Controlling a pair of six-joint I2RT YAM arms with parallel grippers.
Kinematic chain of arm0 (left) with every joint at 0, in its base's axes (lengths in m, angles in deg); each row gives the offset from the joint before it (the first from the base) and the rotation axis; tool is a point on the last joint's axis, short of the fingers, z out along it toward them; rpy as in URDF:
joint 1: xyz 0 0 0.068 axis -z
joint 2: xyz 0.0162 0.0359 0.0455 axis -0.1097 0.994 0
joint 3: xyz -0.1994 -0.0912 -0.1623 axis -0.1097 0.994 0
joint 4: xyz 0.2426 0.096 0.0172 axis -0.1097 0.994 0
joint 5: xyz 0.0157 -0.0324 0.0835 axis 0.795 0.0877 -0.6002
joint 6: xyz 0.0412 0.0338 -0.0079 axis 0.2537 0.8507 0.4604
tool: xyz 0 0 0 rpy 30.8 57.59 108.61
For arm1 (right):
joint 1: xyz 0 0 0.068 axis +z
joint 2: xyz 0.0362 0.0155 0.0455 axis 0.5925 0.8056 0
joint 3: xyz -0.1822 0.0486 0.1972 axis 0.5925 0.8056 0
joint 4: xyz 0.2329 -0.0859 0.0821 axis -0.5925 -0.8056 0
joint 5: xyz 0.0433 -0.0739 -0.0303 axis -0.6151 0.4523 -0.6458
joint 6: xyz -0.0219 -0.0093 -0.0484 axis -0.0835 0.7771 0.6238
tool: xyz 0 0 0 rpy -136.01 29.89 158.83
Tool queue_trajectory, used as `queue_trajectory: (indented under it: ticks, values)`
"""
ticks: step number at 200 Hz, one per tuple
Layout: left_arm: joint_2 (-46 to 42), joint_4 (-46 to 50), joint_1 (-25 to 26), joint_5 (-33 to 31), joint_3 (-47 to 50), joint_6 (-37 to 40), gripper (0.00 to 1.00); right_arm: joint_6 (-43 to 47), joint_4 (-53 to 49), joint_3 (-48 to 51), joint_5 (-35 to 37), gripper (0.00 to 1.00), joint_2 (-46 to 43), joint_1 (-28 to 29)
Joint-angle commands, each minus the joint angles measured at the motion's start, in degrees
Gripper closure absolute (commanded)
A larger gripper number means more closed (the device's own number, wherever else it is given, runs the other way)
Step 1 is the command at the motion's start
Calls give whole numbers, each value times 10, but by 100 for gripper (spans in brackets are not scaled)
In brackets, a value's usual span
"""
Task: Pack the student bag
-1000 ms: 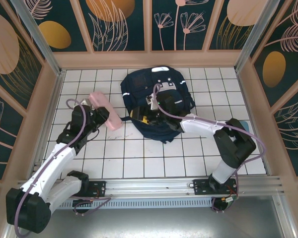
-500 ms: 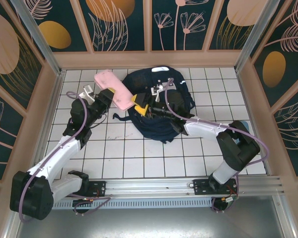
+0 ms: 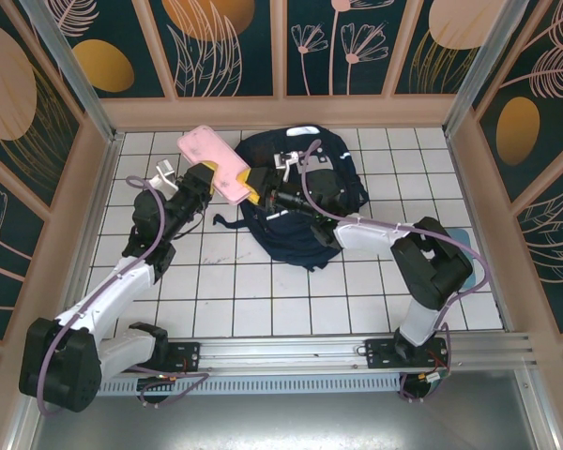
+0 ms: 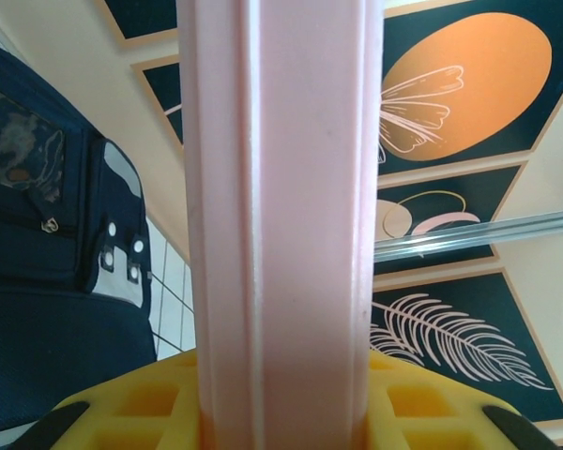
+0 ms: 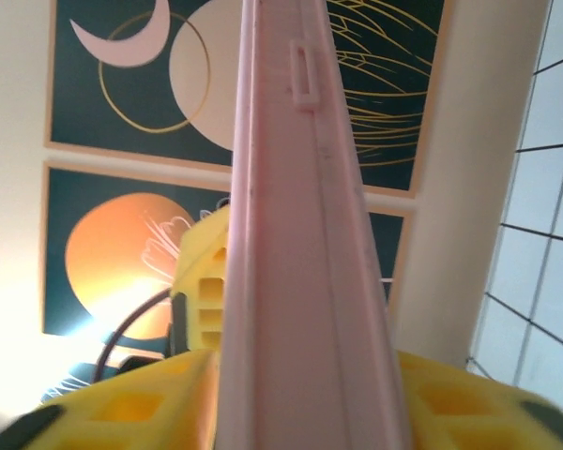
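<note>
Case [image 3: 211,161], flat pink, clamped by left pincer [image 4: 281,412] and right pincer [image 5: 305,403]; student bag [image 3: 305,230], soft navy fabric, beside

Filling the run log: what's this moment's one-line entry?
left gripper: shut on pink case | right gripper: shut on same case | case: raised at edge of student bag, not inside

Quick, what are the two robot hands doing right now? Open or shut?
Left gripper: closed, holding the pink pencil case.
Right gripper: closed on the same pink pencil case.
</note>
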Motion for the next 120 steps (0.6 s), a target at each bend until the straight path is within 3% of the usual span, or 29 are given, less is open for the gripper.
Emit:
queue_trajectory:
  ticks: [1,30,47,89,120]
  values:
    - [0,-42,4,7,-5,-7,67,-7,49,-4,5,69,3,0]
    - [0,43,4,0,-29,41,30,32,3,34,22,77,-35,-17]
    - [6,96,4,11,-49,105,16,85,-60,61,27,78,-80,-35]
    - [23,240,16,25,-97,259,10,262,-339,119,80,78,-250,-104]
    - [65,296,67,5,-143,335,10,354,-528,121,85,77,-345,-207]
